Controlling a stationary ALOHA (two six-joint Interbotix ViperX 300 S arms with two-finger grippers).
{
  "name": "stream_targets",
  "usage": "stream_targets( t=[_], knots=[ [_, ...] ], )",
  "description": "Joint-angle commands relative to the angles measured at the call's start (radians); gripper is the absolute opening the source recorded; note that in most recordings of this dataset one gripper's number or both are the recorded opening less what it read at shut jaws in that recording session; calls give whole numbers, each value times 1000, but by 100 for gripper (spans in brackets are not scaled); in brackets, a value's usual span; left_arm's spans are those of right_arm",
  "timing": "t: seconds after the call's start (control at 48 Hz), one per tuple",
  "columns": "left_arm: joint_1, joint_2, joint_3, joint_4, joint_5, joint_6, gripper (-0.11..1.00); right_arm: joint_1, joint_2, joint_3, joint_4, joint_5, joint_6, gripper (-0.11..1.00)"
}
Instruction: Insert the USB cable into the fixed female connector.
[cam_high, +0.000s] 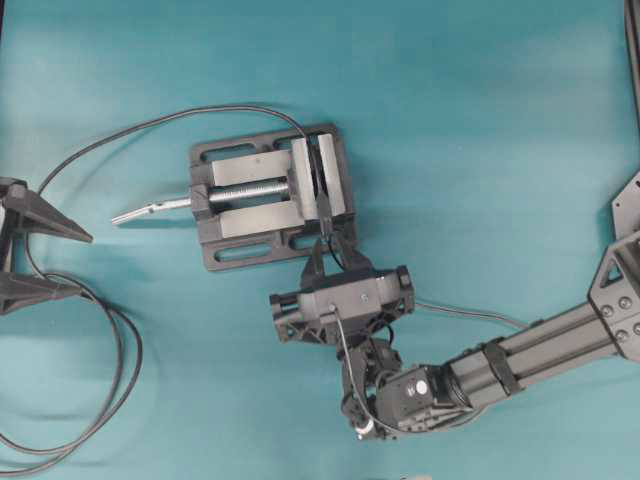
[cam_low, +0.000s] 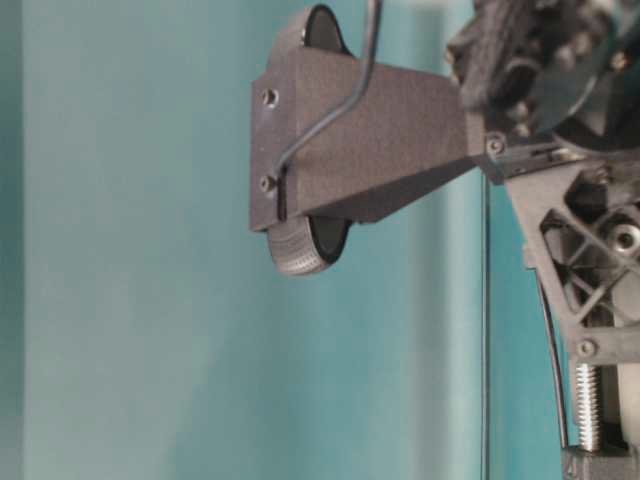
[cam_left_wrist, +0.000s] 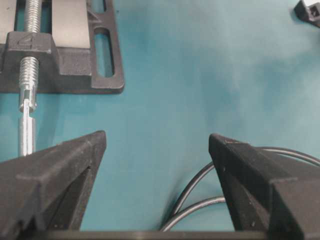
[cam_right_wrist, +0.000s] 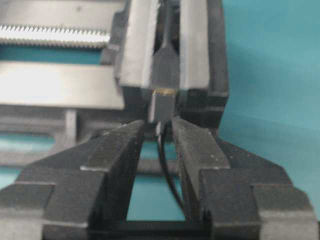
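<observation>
Right at the vise's (cam_high: 268, 192) near edge, the USB cable's (cam_right_wrist: 168, 172) black plug (cam_right_wrist: 161, 107) sits with its metal tip in the fixed female connector (cam_right_wrist: 165, 67), which is clamped between the vise's grey blocks. Around the plug's tail the right claw (cam_right_wrist: 159, 131) stands slightly apart, fingers flanking the thin cable without clearly pinching it. Far left on the teal counter (cam_high: 480, 120), the left claw (cam_left_wrist: 157, 145) gapes wide over the looping black cable (cam_high: 110, 340).

A robotics lab bench: a teal-covered counter (cam_high: 480, 120) carrying a grey metal vise (cam_high: 270, 195), worked by 2 camera-fitted robot arms.
</observation>
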Motion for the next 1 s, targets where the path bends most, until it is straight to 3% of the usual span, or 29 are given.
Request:
stream_targets(
  t=[0.0,0.333,0.978],
  knots=[
    [-3,8,-12,3,-8,-12,99,6,-46,-20,3,-3,-5,36],
    [-3,6,-12,3,-6,-12,99,21,-69,2,5,-5,-8,38],
    [-3,8,-12,3,-8,-12,99,83,-261,278,8,55,14,52]
  ],
)
